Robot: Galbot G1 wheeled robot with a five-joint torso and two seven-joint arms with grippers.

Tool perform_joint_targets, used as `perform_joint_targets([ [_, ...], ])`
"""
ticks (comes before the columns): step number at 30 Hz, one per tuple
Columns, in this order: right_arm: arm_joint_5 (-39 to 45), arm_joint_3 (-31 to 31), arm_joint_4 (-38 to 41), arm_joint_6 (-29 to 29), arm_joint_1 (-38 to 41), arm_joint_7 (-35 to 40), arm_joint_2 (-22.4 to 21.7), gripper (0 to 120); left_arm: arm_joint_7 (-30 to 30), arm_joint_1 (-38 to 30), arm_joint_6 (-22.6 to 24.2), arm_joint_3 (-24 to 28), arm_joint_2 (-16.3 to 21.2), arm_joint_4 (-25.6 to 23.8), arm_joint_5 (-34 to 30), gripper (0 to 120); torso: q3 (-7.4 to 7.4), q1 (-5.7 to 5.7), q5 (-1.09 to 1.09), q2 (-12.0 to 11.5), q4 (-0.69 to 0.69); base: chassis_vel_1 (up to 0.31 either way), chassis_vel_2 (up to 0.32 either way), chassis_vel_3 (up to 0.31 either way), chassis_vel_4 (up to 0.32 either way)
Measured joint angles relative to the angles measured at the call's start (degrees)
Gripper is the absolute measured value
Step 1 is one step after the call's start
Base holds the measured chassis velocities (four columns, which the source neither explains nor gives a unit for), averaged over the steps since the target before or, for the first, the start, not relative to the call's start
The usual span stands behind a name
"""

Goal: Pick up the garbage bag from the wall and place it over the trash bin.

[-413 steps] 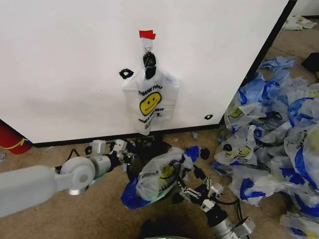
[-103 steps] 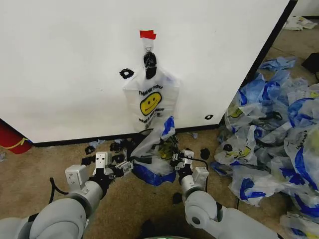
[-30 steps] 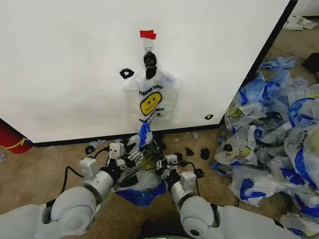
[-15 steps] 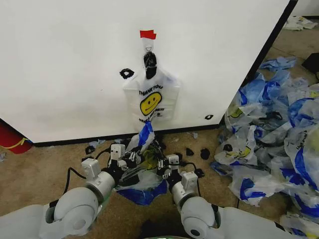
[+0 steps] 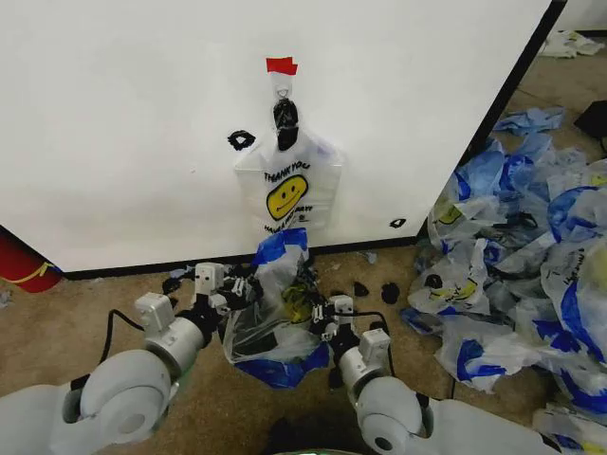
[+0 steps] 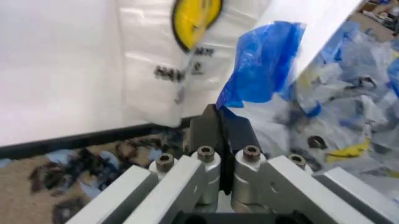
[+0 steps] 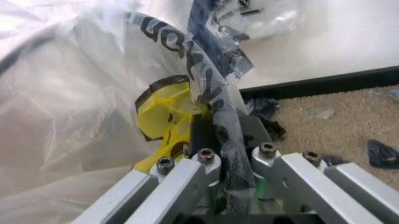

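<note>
The garbage bag [image 5: 275, 313] stretches between the left gripper [image 5: 239, 287] and right gripper [image 5: 316, 308], both clamped on its edges; beyond them another bag [image 5: 285, 194] hangs on the wall [image 5: 123, 123]; heaped bags [image 5: 531, 265] lie right of the right gripper.

My left gripper [image 6: 219, 119] pinches the bag's [image 6: 265, 65] blue edge, just below another smiley bag [image 6: 168, 51] on the wall [image 6: 56, 60].

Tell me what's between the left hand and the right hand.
The garbage bag hangs spread between them, the left hand and right hand each shut on an edge; the head view shows it.
</note>
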Motion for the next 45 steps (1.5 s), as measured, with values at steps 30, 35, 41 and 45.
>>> perform_joint_targets([
  [30,0.68,10.63,6.99,2.71,-8.79,-4.42,-5.25,0,-0.06,3.43,-1.75,0.65,-1.5,6.3,3.12,0,0.0,0.0,-0.01,0.0,0.0,0.0,0.0,0.0,0.0],
  [35,0.84,11.17,7.15,2.94,-8.88,-4.38,-4.87,0,-0.13,4.44,-2.21,0.72,-2.97,7.36,3.83,0,0.0,0.0,0.0,0.0,0.0,0.0,0.0,0.0,0.0],
  [41,1.03,11.39,7.21,3.1,-8.87,-4.31,-4.54,0,-0.16,4.96,-2.71,1.61,-4.72,8.93,4.64,0,0.0,0.0,-0.01,0.0,0.0,0.0,0.0,0.0,0.0],
  [45,1.03,11.46,7.13,3.13,-8.84,-4.26,-4.38,0,-0.19,4.88,-2.82,2.32,-5.48,9.5,4.86,0,0.0,0.0,0.01,0.0,0.0,0.0,0.0,0.0,0.0],
])
